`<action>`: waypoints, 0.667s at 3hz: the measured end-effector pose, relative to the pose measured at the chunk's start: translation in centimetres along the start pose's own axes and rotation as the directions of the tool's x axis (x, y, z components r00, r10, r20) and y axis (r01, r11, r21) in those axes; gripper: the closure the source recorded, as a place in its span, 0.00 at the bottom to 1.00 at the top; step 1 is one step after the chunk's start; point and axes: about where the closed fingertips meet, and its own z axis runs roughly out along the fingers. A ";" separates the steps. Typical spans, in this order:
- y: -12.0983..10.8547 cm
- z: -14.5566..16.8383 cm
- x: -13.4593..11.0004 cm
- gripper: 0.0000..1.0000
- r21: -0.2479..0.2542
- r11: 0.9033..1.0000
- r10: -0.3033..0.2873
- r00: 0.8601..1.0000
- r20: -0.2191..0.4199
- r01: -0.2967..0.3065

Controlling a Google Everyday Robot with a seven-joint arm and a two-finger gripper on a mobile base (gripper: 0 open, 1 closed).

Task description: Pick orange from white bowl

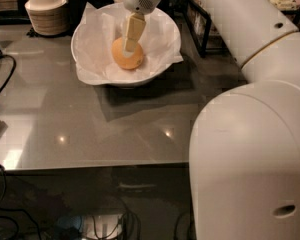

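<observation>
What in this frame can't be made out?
Camera view:
- Bowl's far rim: hidden behind the arm.
- The dark holder behind the bowl: cut off by the top edge.

Single camera looks from above, steeply down across the grey table [90, 124] towards 12 o'clock. The arm [250, 149] fills the near 4 o'clock quarter. The gripper [130, 45] sits far off at 11 o'clock, over the white bowl [135, 82].
</observation>
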 end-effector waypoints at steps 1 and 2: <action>0.4 1.2 1.3 0.03 -0.024 0.999 0.031 1.000 -0.003 -0.031; 1.0 2.0 3.1 0.06 -0.034 0.996 0.077 0.997 -0.007 -0.078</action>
